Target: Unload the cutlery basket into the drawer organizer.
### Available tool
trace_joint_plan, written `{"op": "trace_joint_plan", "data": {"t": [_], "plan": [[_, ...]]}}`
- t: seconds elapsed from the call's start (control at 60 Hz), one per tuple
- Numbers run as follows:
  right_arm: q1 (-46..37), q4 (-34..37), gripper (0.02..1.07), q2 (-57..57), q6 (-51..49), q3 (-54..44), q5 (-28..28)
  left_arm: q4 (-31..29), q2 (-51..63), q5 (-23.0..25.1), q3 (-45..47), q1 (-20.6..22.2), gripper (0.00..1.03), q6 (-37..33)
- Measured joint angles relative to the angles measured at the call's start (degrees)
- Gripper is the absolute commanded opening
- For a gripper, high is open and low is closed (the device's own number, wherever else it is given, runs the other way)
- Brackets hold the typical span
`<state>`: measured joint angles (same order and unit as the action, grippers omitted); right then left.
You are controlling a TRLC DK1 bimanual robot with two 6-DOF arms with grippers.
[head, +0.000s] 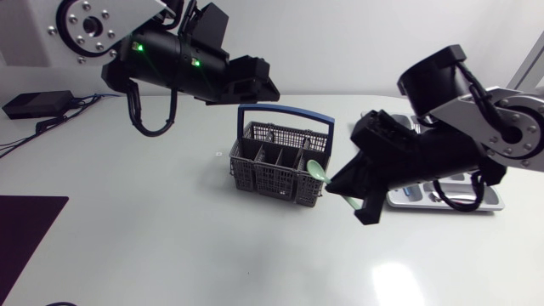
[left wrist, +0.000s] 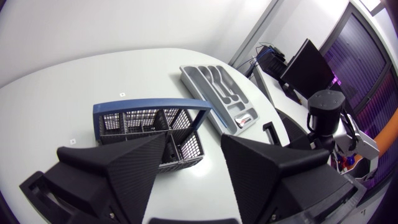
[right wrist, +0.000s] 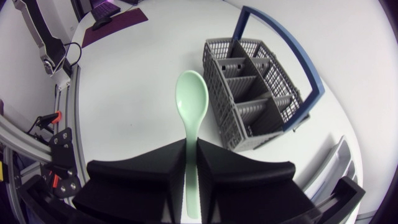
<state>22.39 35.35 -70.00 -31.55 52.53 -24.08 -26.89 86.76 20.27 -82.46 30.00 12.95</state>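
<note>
The grey cutlery basket [head: 274, 163] with a blue handle [head: 285, 110] stands mid-table. My right gripper [head: 353, 194] hovers just to its right, shut on the handle of a pale green spoon [head: 318, 170] whose bowl points toward the basket. In the right wrist view the spoon [right wrist: 191, 102] sticks out ahead of the gripper [right wrist: 191, 158], beside the basket [right wrist: 255, 99]. My left gripper [head: 255, 85] hangs above the basket's far side. In its own view it [left wrist: 186, 165] is open and holds nothing, with the basket [left wrist: 146, 124] below. The grey drawer organizer [left wrist: 224, 93] lies beyond it.
My right arm covers most of the organizer [head: 493, 202] at the table's right in the head view. A black box with cables [head: 38, 104] sits at the far left, and a dark mat [head: 21, 229] lies at the near left edge.
</note>
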Motion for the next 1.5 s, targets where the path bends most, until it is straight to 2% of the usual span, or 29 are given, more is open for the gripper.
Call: {"op": "trace_joint_plan", "data": {"t": [0.15,0.3,0.45,0.633,0.85,0.95,1.017,1.283,1.5], "plan": [[-11.8,5.9,0.08,0.8,-11.6,-1.3,-4.3,2.4,0.0,-1.9,1.4,-0.2,0.67,-3.9],[-25.8,9.9,0.08,-0.3,-25.8,-1.9,-6.1,3.1,-0.1,-2.8,4.4,-0.2,0.67,-6.9],[-40.0,14.9,0.08,-8.6,-41.0,0.3,-6.6,4.5,-0.4,-4.5,6.8,0.7,0.67,-8.9],[-48.7,16.7,0.08,-18.3,-52.2,6.8,-6.2,5.0,-1.4,-7.5,8.3,3.1,0.67,-10.3],[-53.8,16.7,0.09,-26.3,-60.2,15.3,-2.7,5.9,-2.5,-10.5,10.2,5.5,0.67,-11.6],[-54.6,16.0,0.24,-30.1,-62.2,18.9,-0.5,5.9,-2.5,-11.4,10.5,6.0,0.67,-11.8],[-54.8,13.1,0.3,-32.3,-63.1,20.3,1.1,6.0,-2.5,-12.1,10.5,6.4,0.67,-12.0],[-54.8,5.2,0.3,-37.0,-65.0,20.9,6.4,7.3,-2.6,-14.0,11.6,8.5,0.67,-14.1],[-54.7,4.8,0.32,-37.7,-65.0,21.0,6.4,8.8,-2.8,-14.8,13.0,8.6,0.67,-14.8]]}}
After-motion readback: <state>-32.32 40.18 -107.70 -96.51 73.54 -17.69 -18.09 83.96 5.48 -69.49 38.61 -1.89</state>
